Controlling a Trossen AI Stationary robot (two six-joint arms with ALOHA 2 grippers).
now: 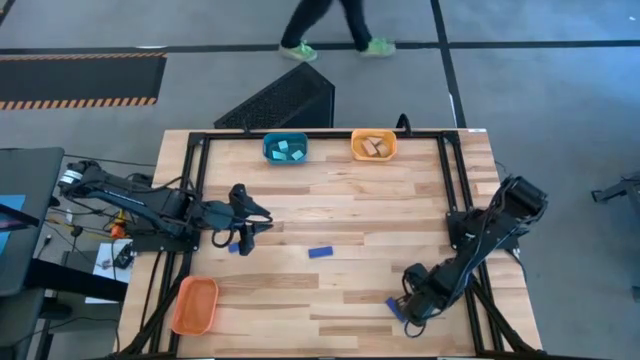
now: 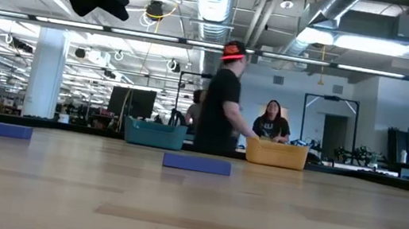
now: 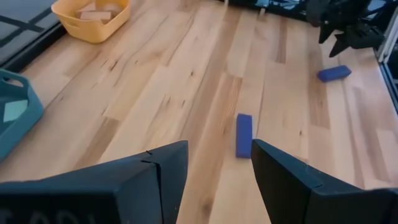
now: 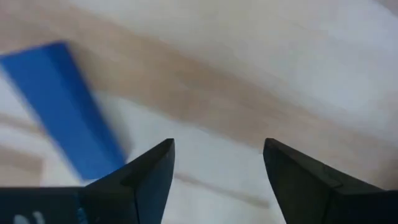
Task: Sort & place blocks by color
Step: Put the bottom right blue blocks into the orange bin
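Note:
Three dark blue oblong blocks lie flat on the wooden table. One block is mid-table and lies ahead of my open left gripper as block. A second block lies just on the near side of my left gripper. The third block lies by my open right gripper, and in the right wrist view this block is beside one finger, outside the gap of the gripper. Cyan blocks sit in the teal tray and tan wood blocks in the orange tray.
A second orange tray sits at the table's near left corner. The teal and orange trays stand at the far edge. A black frame borders the table. People stand beyond the far edge. A blue block lies between the two arms.

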